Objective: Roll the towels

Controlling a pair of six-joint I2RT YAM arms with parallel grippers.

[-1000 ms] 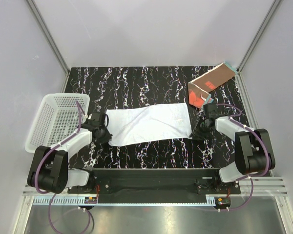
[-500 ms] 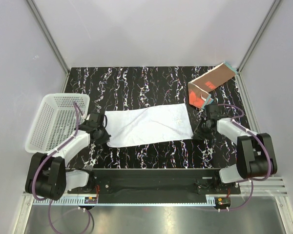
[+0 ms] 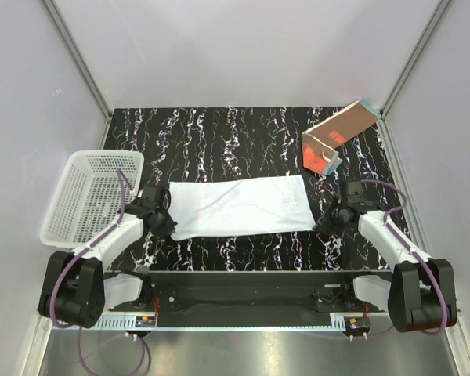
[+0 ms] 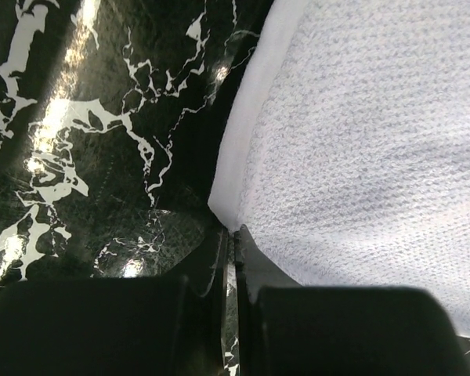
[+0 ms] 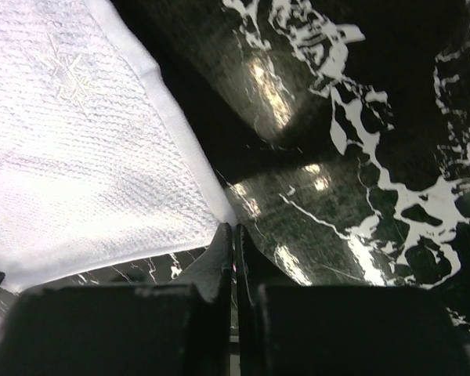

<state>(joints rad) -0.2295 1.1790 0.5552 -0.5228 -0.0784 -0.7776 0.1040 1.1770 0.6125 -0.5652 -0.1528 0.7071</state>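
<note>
A towel (image 3: 239, 207) lies midway on the table (image 3: 219, 133), a basket (image 3: 102, 157) left of it, a second towel (image 3: 341, 133) behind right, perhaps overhanging the corner.

A table (image 3: 243, 129) topped in black stone veined with white is seen from above. A white towel (image 3: 239, 205) is spread flat across its near middle, the long sides running left to right. A rust-brown towel (image 3: 341, 129) with a red-orange patch and a teal edge is laid loosely folded at the far right corner, close to the white towel but apart from it. A white perforated basket (image 3: 90, 196) is set at the left edge, partly reaching past the black top.
</note>
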